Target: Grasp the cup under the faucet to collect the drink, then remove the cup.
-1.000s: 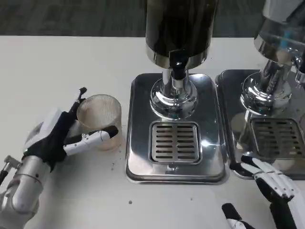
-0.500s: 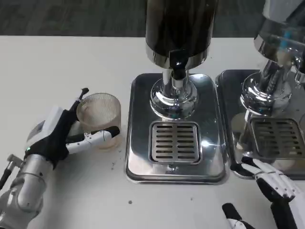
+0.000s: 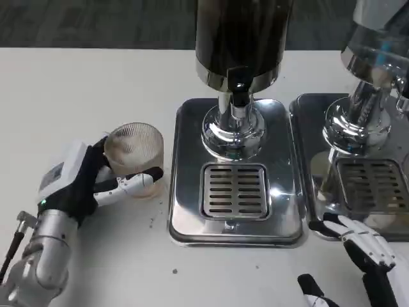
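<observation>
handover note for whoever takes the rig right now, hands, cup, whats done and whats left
Left hand: fingers closing around the ribbed cup, which stands on the white table left of the dispenser tray.
Right hand: open, holding nothing, at the lower right near the second tray.
Done: left hand brought to the cup.
Left: move the cup onto the grate under the faucet, collect the drink, remove the cup.

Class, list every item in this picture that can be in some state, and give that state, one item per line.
Cup: upright on the table, left of the tray, the left hand closing around it; contents cannot be told.
Left hand: fingers closing around the cup.
Right hand: fingers apart, holding nothing.
Faucet: no drink seen flowing.
Drip tray: nothing on its grate.
Second dispenser: no cup beneath it.
</observation>
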`<control>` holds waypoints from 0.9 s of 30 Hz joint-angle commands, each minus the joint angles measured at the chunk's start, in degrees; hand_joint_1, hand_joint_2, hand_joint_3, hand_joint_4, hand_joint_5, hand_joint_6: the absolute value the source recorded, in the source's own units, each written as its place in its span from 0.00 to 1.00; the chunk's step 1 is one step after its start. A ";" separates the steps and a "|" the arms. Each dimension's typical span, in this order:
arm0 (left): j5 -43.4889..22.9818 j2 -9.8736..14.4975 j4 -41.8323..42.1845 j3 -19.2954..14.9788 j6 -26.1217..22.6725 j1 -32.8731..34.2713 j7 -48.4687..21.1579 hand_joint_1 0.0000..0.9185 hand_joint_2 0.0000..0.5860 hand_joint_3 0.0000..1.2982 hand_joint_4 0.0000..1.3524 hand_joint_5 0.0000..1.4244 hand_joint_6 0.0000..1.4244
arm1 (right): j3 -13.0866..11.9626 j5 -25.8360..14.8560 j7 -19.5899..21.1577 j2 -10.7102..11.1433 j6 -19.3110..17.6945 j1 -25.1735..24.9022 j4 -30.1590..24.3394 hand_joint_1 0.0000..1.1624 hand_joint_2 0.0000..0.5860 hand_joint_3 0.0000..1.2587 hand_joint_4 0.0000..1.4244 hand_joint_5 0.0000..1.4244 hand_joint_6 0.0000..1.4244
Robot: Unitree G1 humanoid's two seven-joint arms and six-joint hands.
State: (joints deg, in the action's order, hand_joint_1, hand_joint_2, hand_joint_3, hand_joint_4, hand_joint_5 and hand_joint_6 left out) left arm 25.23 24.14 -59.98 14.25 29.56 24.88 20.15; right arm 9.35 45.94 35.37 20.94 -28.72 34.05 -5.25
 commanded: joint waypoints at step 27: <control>2.65 1.44 6.47 -1.18 7.26 -7.64 13.56 0.30 0.25 0.47 0.55 0.69 0.72 | -0.18 0.30 1.87 -0.47 -1.67 0.08 1.25 0.43 0.58 0.29 0.17 0.17 0.27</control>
State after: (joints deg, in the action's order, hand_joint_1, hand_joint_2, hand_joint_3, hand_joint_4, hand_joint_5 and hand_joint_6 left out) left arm 27.39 24.20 -56.44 14.20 34.87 18.11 31.54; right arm 9.30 45.96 36.23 20.67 -29.45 34.15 -4.62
